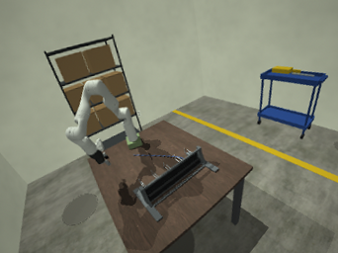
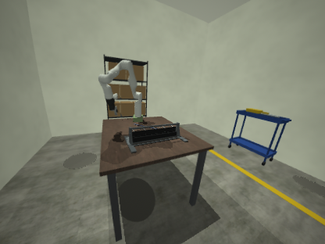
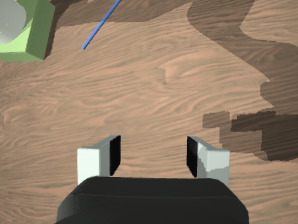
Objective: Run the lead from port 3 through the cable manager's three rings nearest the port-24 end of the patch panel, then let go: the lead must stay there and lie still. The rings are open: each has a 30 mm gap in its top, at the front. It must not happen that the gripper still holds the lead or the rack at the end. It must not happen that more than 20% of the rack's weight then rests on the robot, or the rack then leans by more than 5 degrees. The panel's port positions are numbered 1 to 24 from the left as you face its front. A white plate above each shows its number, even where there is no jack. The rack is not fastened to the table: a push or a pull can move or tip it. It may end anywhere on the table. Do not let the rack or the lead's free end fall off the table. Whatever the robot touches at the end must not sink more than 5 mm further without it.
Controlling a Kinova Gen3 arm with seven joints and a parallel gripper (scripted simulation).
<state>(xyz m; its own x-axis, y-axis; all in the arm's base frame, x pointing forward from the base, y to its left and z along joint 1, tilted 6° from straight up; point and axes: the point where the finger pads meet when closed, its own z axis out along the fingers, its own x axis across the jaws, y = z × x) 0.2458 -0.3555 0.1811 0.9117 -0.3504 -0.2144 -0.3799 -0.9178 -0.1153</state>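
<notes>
Claw (image 3: 153, 156) spread, empty, above bare table (image 3: 166, 90); blue lead (image 3: 109, 12) well apart, ahead-left

Table (image 1: 208, 199) carries rack (image 1: 177, 181), lead (image 1: 158, 155), green base (image 1: 134, 141).

The white arm (image 1: 90, 115) rises from its base, arches up and folds back down, its dark wrist pointing downward. The gripper (image 3: 153, 156) hangs with its two fingers spread fully apart, parallel, with nothing between them, only the desk (image 3: 166, 76) surface beneath.
</notes>
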